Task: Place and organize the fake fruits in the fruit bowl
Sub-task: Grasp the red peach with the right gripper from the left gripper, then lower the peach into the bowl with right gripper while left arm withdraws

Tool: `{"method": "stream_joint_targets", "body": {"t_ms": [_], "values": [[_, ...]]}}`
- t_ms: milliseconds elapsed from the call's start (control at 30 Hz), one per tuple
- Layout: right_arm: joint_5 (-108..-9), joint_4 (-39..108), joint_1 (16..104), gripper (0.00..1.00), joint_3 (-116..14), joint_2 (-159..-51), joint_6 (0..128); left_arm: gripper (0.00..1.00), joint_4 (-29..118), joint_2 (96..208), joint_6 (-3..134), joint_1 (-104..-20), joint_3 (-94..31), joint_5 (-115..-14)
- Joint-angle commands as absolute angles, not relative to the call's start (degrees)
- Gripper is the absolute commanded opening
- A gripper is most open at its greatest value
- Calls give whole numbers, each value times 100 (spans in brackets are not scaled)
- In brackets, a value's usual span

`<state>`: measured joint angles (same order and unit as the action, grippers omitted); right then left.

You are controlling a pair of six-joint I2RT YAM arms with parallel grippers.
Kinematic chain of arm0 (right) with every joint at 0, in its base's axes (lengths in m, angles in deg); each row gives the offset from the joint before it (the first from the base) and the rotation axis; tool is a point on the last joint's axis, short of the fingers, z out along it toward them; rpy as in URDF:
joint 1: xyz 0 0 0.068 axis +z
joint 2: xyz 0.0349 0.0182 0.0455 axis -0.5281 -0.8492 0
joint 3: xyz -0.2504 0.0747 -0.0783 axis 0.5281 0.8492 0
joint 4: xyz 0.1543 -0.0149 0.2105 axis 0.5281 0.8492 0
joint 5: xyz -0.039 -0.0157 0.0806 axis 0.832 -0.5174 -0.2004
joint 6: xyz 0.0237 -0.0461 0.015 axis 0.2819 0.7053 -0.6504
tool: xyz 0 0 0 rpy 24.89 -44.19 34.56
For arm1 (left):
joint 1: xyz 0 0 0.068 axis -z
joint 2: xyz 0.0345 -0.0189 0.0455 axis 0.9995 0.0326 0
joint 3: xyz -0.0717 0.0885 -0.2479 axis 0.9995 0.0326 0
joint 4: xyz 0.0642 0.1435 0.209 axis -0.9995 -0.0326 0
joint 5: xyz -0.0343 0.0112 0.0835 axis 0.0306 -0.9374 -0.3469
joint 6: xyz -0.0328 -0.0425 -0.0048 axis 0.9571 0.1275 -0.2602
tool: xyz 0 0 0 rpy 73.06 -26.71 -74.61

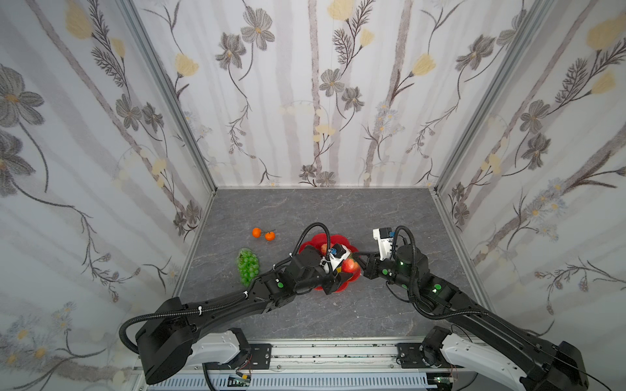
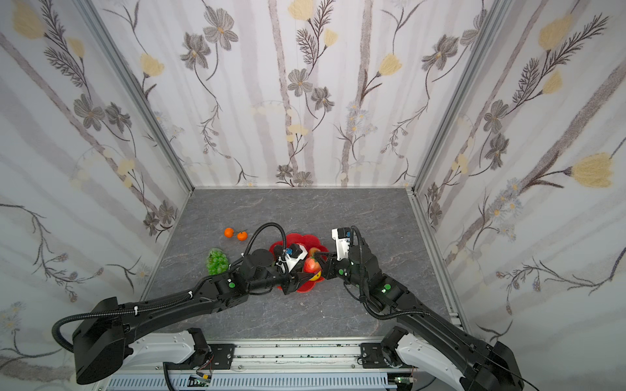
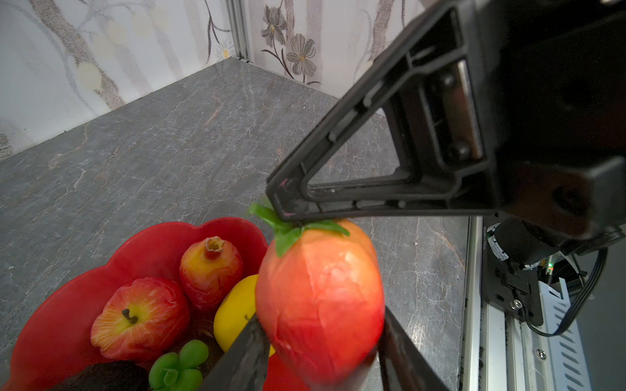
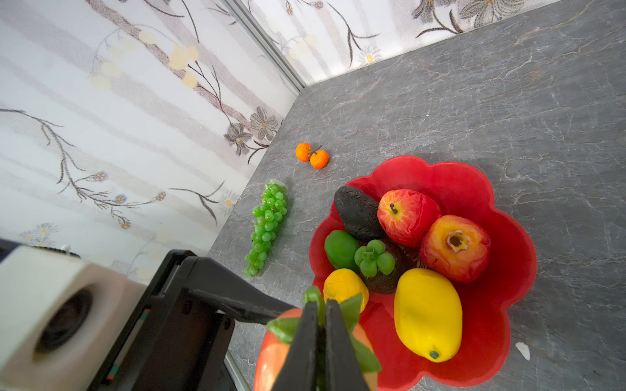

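Left fingers [image 3: 244,359] grasp glossy red-orange plastic fruit [image 3: 318,298], right fingers [image 4: 303,345] clenched on its leaves. From above we lose red flower-shaped plastic bowl [image 1: 313,243] ctr & 8 o'clock side under left arm [image 1: 237,301].

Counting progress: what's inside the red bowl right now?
Bowl holds avocado, apple, pomegranate, lemon, lime, small yellow fruit, green-capped dark fruit. The held red-orange fruit hides its near edge.

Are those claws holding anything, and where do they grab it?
Both hold one red-orange fruit: the left gripper around its body, the right gripper pinching its green leaves.
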<state>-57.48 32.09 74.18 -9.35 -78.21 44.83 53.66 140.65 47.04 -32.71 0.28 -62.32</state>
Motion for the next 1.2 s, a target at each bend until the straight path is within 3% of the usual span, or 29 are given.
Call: {"method": "stream_joint_targets", "body": {"t_ms": [0, 433, 767, 1033, 1167], "values": [[-5790, 2954, 7415, 6, -926, -7825, 4428, 53, 5517, 14080, 4618, -3267, 39, -6281], [-5635, 2901, 7424, 1, -930, -7935, 4593, 65, 5308, 13807, 4733, -3262, 194, -6887], [-5012, 2624, 7803, 0, -835, -8190, 4809, 89, 5187, 12027, 5665, -3416, 1148, -8700], [-4072, 1799, 8695, 0, -668, -8745, 5235, 93, 4266, 11042, 7024, -4267, 1615, -9868], [-3863, 1417, 8868, 0, -590, -9110, 5322, 96, 4248, 10698, 7164, -4457, 1807, -9748]]}}
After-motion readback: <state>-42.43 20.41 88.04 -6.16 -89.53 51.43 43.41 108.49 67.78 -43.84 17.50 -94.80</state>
